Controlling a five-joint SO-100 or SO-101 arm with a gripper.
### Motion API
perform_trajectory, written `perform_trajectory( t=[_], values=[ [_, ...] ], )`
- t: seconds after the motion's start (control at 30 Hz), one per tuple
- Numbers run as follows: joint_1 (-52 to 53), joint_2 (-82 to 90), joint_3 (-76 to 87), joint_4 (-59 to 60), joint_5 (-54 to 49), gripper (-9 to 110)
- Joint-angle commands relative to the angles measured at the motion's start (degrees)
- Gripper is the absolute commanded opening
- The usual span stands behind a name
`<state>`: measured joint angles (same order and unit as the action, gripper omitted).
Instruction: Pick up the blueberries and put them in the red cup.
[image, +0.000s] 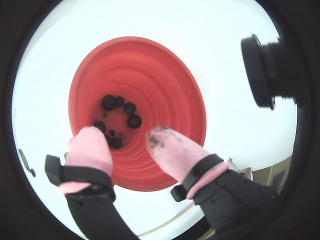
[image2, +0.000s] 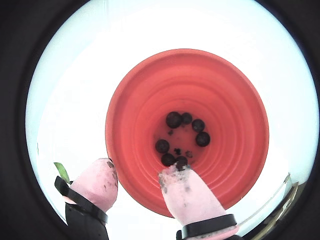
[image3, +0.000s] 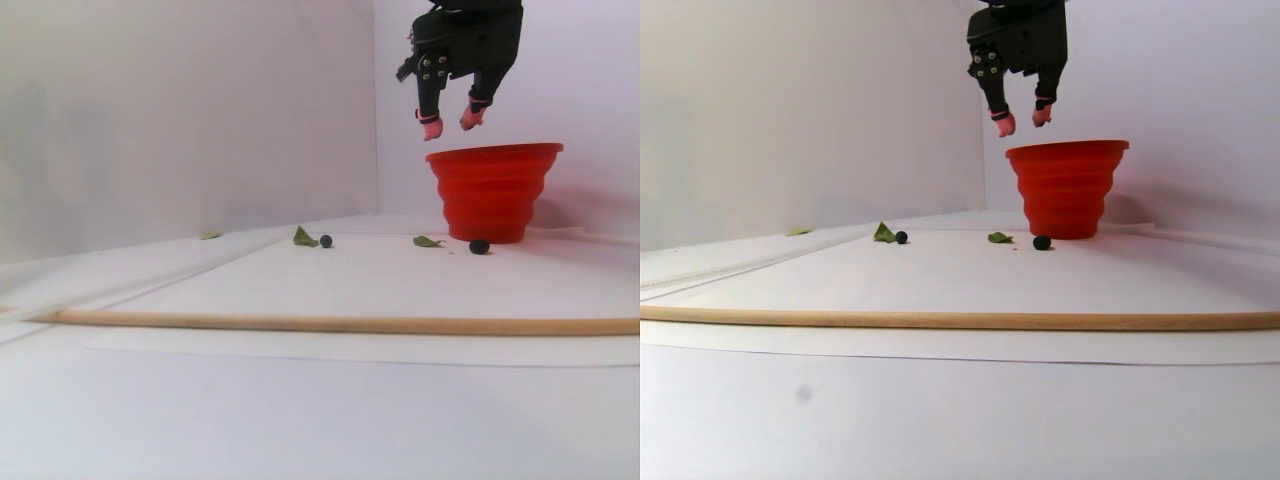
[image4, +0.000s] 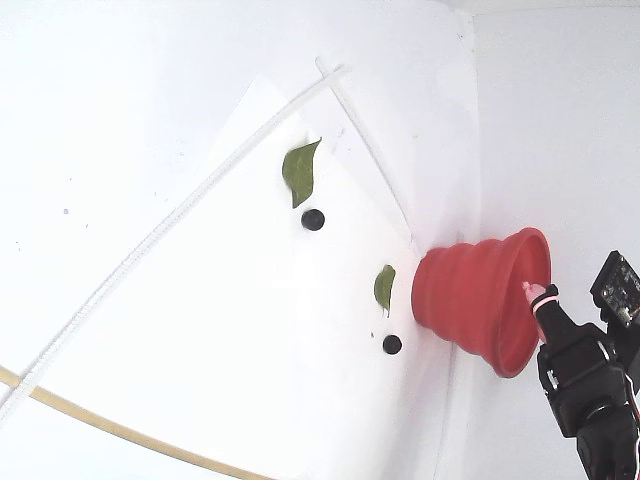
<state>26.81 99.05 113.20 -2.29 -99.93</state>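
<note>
Jaws parted and empty, hanging just above the rim of the cup; both wrist views look straight down between the pink fingertips into the cup's ribbed interior. No point is set on the jaws themselves; their two pads stand apart, with dark smears on them.

Progress: several berries already lie in a loose ring on the cup floor, about six or seven dark balls in both wrist views, along with a few smaller dark specks that may be crumbs or stains. Two berries are left on the tabletop: one just beside the cup's base, near a small leaf, and another farther off, just beside a larger leaf. By this count the task is judged mostly done, with two pick-ups remaining.

Limits of view: the exact number of berries in the cup is uncertain, since one finger overlaps the lowest of them in each wrist view. The fisheye rim cuts off the tabletop around the cup, so only one loose berry shows, at the left edge of the first wrist view. A wooden strip crosses the foreground of the stereo pair. The arm is cropped at the frame edge in the fixed view.
</note>
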Motion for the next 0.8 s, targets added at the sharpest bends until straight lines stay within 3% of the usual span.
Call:
perform_trajectory(
  t=[0.0, 0.77],
  values=[
    [-1.1, 9.1, -2.1, 1.3, -0.3, 16],
    [-11.8, 13.6, 3.3, 7.1, 1.4, 16]
  ],
)
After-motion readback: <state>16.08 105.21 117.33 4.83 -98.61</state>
